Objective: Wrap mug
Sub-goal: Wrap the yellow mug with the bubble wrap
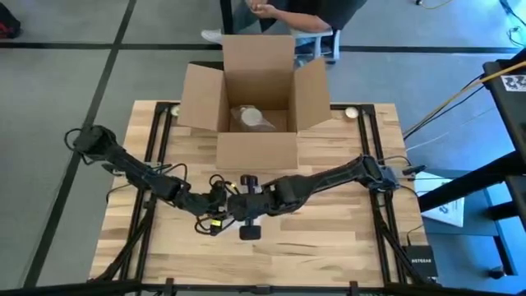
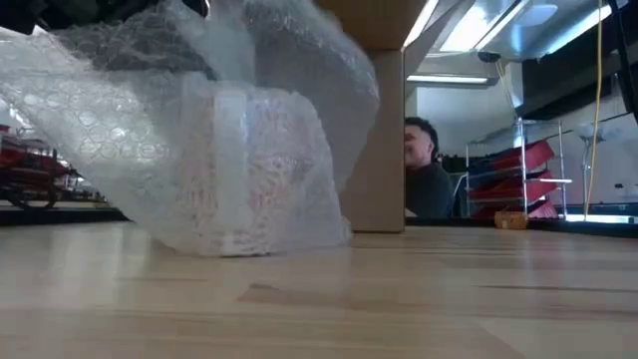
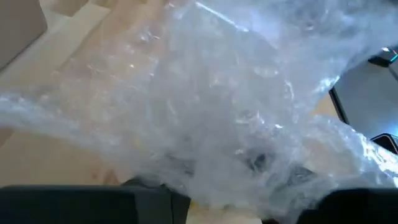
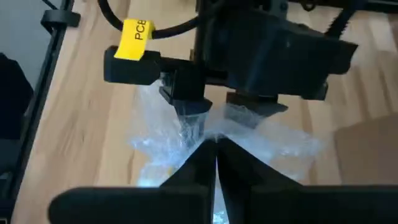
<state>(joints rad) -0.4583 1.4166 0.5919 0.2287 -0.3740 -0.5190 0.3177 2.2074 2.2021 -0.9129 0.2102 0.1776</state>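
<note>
The open cardboard box point(image 1: 256, 107) stands at the table's point(image 1: 345, 238) far edge, centred. The bubble-wrap bundle point(image 2: 229, 150) sits mid-table, before the box, between both grippers.

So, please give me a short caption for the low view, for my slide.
Bubble wrap bundle resting on the wooden table, cardboard box behind it.

Open cardboard box point(image 1: 256, 99) at the table's point(image 1: 329, 238) far edge, flaps spread, a pale wrapped bundle point(image 1: 251, 117) inside, person point(image 2: 427, 181) beyond the table, red bins point(image 2: 518, 170) on a rack behind
</note>
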